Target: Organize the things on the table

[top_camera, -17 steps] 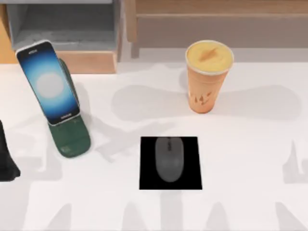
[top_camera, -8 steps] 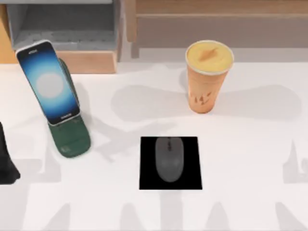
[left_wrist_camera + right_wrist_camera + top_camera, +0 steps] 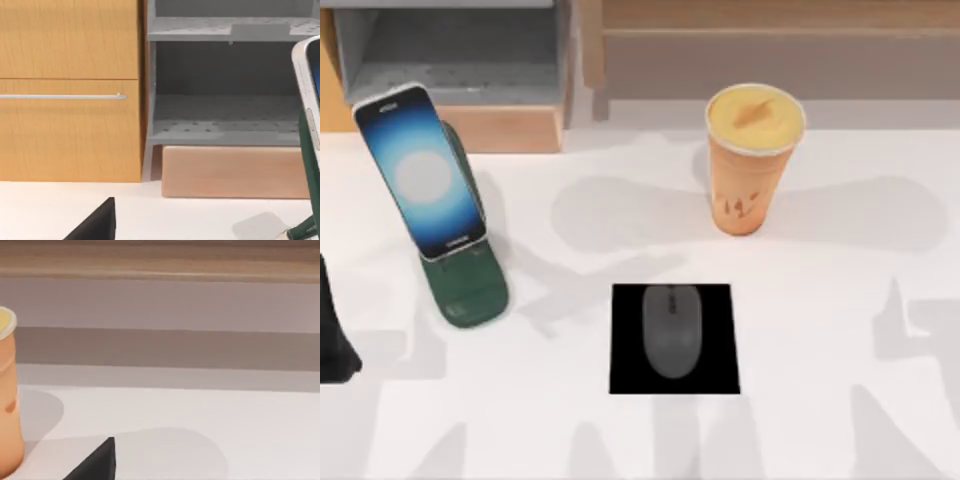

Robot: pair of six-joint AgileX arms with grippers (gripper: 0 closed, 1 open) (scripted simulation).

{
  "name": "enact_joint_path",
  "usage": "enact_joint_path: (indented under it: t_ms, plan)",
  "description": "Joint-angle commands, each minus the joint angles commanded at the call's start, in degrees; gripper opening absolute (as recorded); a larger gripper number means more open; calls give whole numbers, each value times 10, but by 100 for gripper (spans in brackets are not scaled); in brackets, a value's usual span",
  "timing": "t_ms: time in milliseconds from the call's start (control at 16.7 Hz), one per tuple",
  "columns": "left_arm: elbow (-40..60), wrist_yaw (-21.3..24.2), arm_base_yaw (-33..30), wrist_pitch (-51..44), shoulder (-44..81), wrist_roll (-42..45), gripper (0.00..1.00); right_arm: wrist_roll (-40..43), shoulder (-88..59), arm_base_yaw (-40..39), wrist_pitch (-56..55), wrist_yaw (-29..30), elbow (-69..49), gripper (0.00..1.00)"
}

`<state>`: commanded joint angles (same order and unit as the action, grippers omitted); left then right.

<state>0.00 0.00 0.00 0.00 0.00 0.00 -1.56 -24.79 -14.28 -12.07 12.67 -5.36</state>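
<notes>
1. The smartphone (image 3: 420, 170) leans in its green stand (image 3: 468, 285) near the worktop's (image 3: 840, 300) left rear corner
2. The mouse (image 3: 671, 329) lies on the black mat (image 3: 625, 375), mid-front
3. The orange cup (image 3: 750, 160) stands unshelved near the rear edge; probably the remaining step
4. The left arm (image 3: 332, 340) sits at the left edge; I cannot tell either claw's state

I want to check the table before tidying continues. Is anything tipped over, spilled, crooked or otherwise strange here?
Nothing stands out. The orange cup stands upright with no spill around it, the mouse lies straight on the black mat, and the phone leans on its green stand as intended. The left arm sits at the table's left edge.
</notes>
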Motion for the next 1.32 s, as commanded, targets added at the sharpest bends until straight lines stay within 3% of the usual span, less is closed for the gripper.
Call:
enact_joint_path:
  t_ms: [360,720,1320]
  plan:
    - [0,0,0,0,0,0,100,-12,-378,-154,-175,139,-86,100]
    - [0,0,0,0,0,0,100,-13,-714,-258,-383,247,-199,100]
    - [0,0,0,0,0,0,100,7,-1008,-278,-666,305,-361,100]
